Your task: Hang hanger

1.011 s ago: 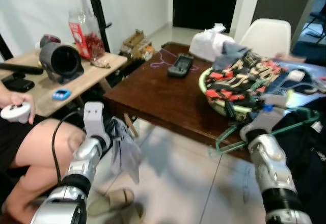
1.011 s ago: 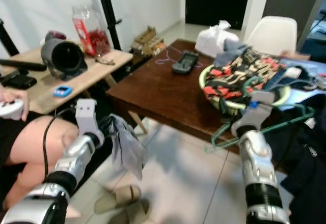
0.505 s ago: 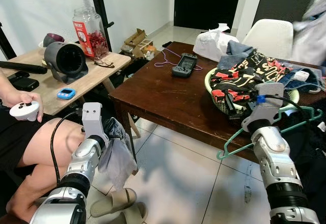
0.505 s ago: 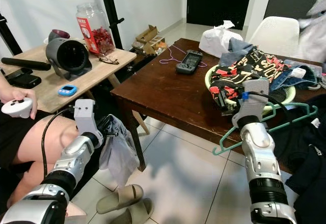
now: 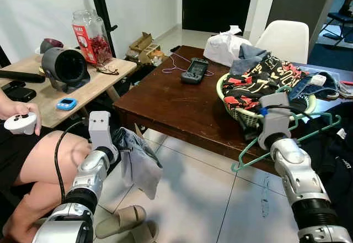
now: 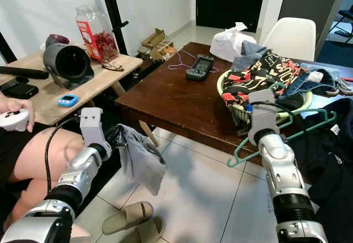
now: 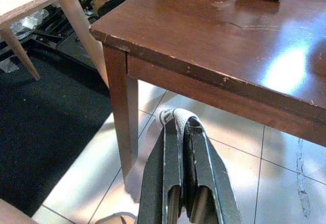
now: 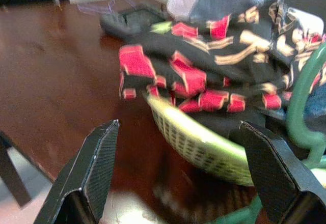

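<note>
Dark worktop ahead; my left fingers clamped on grey cloth; right fingers apart, green hanger alongside, laundry basket between them.

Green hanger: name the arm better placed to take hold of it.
Right. The right gripper is open beside the green hanger at the table edge, while the left gripper is shut on a grey cloth.

1. I read this as a lived-in home, a dining or living area: pale tiled floor, white walls, dark doorway.
2. Dark wooden dining table with a white chair behind it.
3. Green laundry basket heaped with clothes.
4. Slippers on the floor; jar on a light side table.
</note>
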Available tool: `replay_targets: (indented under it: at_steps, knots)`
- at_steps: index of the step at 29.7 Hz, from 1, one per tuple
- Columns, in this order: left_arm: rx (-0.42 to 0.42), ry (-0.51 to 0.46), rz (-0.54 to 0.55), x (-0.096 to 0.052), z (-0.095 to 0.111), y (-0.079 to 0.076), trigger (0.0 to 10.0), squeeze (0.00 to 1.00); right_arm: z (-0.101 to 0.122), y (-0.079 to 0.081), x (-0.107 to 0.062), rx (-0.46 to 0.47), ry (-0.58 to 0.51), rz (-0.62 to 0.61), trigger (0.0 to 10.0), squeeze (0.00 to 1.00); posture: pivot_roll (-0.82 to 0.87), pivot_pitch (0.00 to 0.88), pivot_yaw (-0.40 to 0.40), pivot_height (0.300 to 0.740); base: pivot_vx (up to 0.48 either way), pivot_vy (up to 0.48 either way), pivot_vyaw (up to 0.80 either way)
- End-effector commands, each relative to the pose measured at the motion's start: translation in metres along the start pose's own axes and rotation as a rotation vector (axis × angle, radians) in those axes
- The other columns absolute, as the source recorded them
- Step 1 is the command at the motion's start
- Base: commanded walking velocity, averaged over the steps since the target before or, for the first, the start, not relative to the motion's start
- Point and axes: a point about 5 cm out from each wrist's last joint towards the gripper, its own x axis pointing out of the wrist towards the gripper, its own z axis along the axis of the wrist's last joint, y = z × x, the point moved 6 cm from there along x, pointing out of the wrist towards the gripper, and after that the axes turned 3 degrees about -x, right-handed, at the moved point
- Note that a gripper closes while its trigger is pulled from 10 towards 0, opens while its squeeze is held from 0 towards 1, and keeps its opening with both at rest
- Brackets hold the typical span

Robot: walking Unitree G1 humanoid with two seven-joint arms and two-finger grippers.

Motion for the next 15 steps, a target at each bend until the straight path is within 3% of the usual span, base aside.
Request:
replay_targets:
  at_steps: [1, 7, 11, 13, 15]
  knots:
    - [-0.006, -0.002, 0.009, -0.002, -0.002, 0.004, 10.0, 0.0, 0.002, 0.004, 0.0, -0.024, 0.016, 0.005, 10.0, 0.0, 0.0, 0.006, 0.044, 0.74, 0.0, 0.0, 0.0]
    - [-0.006, -0.003, 0.007, -0.002, -0.002, 0.003, 10.0, 0.0, 0.013, 0.002, 0.001, -0.012, -0.01, -0.009, 10.0, 0.0, 0.0, 0.007, 0.042, 0.74, 0.0, 0.0, 0.0]
    - [-0.007, -0.004, 0.007, -0.002, -0.002, 0.003, 10.0, 0.0, 0.026, 0.003, -0.001, 0.097, -0.053, 0.027, 10.0, 0.0, 0.0, 0.007, 0.041, 0.74, 0.0, 0.0, 0.0]
    - [-0.009, -0.003, 0.006, -0.002, -0.002, 0.003, 10.0, 0.0, 0.043, 0.003, -0.006, 0.189, -0.108, 0.097, 10.0, 0.0, -0.01, 0.008, 0.042, 0.74, 0.0, 0.0, 0.0]
    - [-0.01, -0.003, 0.006, -0.002, -0.002, 0.003, 10.0, 0.0, 0.052, 0.003, -0.01, 0.204, -0.134, 0.137, 10.0, 0.0, -0.01, 0.008, 0.042, 0.74, 0.0, 0.0, 0.0]
